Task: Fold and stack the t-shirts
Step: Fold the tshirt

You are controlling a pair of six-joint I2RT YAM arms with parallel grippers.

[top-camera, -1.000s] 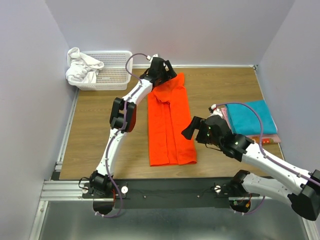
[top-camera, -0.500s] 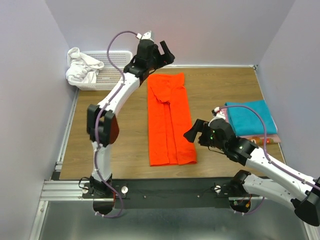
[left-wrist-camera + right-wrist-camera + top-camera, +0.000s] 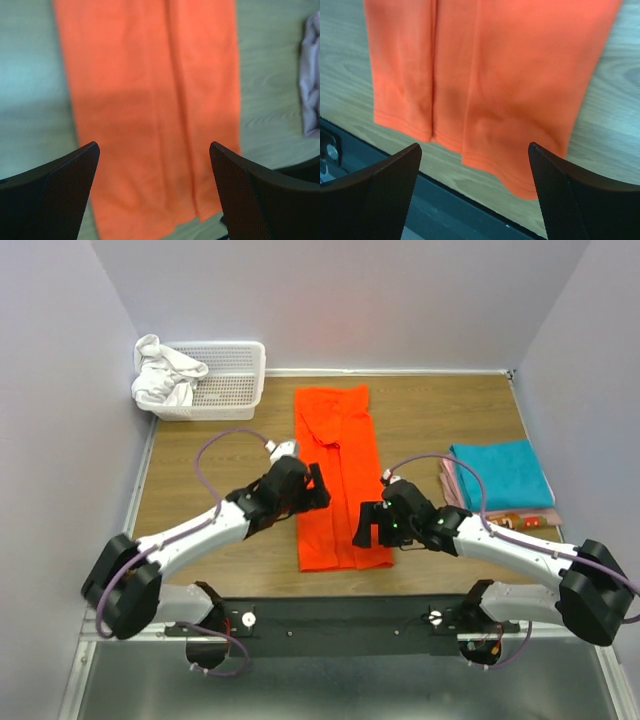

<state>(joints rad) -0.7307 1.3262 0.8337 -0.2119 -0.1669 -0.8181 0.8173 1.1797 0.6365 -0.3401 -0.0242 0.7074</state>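
Left arm (image 3: 200, 530) swung back, stretched low; left pincer (image 3: 316, 486) spread beside orange t-shirt (image 3: 338, 440); right pincer (image 3: 368, 526) spread over hem.

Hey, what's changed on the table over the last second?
The left gripper came away from the far end of the orange t-shirt and swung back to the near half of its left edge. The right gripper moved in to the shirt's near right edge. Both are open, holding nothing. The shirt, the teal t-shirt and the basket stayed put.

Basket (image 3: 228, 390) far left, t-shirt (image 3: 336, 440) centre, stack (image 3: 500, 475) right.
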